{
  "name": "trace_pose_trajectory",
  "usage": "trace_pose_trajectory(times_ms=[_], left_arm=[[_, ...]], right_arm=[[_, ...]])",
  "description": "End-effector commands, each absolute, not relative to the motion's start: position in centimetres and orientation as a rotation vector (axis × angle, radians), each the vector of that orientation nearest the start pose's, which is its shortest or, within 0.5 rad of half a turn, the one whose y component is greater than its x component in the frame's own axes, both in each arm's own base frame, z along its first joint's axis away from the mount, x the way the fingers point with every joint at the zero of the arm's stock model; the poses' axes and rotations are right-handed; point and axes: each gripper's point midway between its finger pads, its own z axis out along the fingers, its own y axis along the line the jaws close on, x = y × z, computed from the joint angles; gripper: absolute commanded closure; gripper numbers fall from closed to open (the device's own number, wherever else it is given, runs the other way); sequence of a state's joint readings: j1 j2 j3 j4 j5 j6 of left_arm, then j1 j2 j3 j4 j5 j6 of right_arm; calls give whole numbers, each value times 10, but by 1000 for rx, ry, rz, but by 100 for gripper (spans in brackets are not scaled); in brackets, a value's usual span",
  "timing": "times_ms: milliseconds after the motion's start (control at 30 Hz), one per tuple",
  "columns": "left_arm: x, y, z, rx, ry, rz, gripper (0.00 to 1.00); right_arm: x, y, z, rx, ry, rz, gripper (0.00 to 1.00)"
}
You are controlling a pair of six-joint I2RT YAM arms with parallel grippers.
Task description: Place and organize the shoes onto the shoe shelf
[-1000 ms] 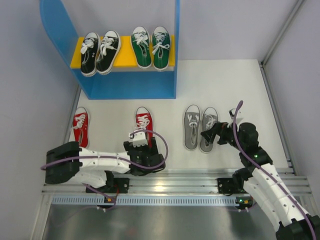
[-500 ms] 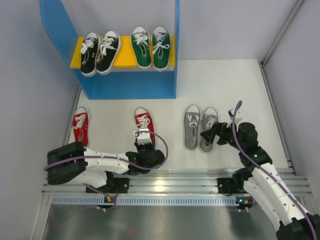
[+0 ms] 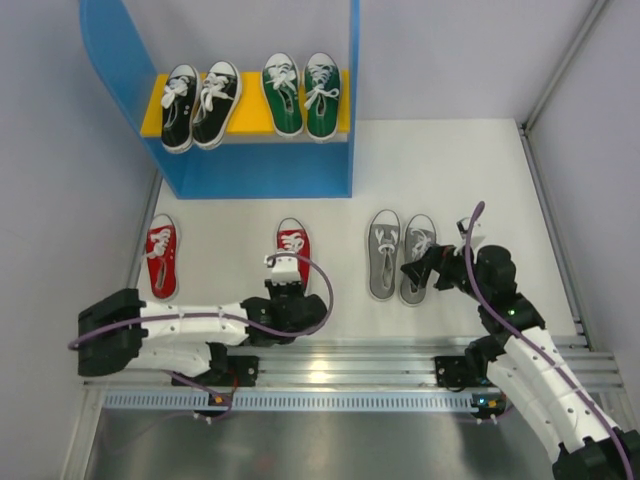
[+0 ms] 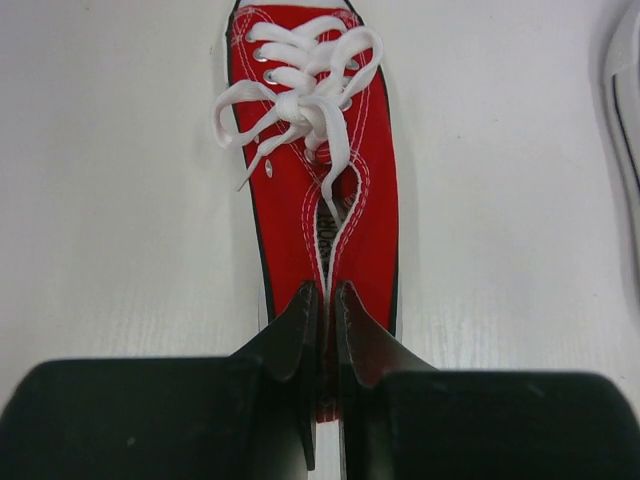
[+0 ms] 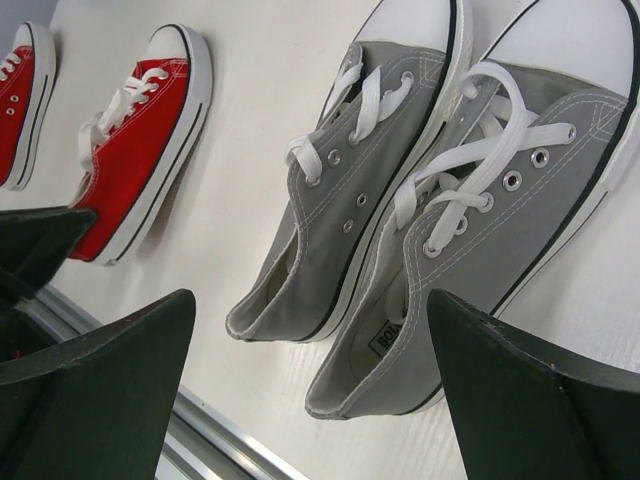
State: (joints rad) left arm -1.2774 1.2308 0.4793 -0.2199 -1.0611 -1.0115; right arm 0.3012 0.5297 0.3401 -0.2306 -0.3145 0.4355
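near the table (image 3: 450,160) front edge our left gripper (image 4: 327,290) pinches nearly shut on the heel of a red canvas sneaker (image 4: 300,200); our right gripper (image 5: 310,300) gapes wide and empty over grey canvas sneakers (image 5: 500,200).

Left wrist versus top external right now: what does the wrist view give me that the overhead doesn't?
Only the left wrist: the left gripper pinched on the heel rim of the red shoe, and its tied laces up close. Only top external: the shoe shelf holding the black pair and green pair, the second red shoe, the grey pair, and the right gripper by it. Both: that gripped red shoe.
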Motion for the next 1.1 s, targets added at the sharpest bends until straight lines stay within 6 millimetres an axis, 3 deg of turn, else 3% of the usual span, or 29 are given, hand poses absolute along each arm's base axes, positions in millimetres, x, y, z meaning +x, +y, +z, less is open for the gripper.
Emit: trace_pose_trajectory(times_ms=[0,200,367,467,533,567,600,633,700,733,800,833,867,1000,1067], left_arm=[[201,-187,123,-106,1929,-117,100],[203,-169,194,-89,1822,-181,100],[209,-142,227,-106,1722,-62,100],[216,-133,231,-27,1705,-1,100],[225,-134,232,-7,1710,-53,100],[240,-118,237,-78,1692,-44,100],[245,-124,234,-14,1706,-88,100],[260,-105,237,-80,1696,-48,100],[276,-108,236,-29,1710,-69,100],[289,-95,235,-55,1722,-35,100],[311,-102,230,-20,1767,-73,100],[324,-85,233,-69,1755,-51,100],[335,-81,229,-77,1767,-41,100],[366,-69,242,-82,1711,-38,100],[377,-68,235,-49,1715,-37,100]], right_arm=[[213,142,137,-111,2008,774,1],[212,142,139,-108,1997,779,1],[212,142,140,-109,1991,782,0],[211,143,141,-110,1988,786,0],[211,144,142,-112,1984,792,1],[211,144,142,-112,1984,792,0],[211,144,142,-114,1984,794,1],[211,144,142,-116,1984,794,0],[211,144,142,-117,1982,796,1],[211,145,143,-118,1981,800,0],[211,145,144,-126,1981,795,1],[211,144,144,-124,1981,792,1],[210,144,146,-126,1982,790,1],[208,142,148,-131,1969,783,0],[208,143,146,-128,1975,785,1]])
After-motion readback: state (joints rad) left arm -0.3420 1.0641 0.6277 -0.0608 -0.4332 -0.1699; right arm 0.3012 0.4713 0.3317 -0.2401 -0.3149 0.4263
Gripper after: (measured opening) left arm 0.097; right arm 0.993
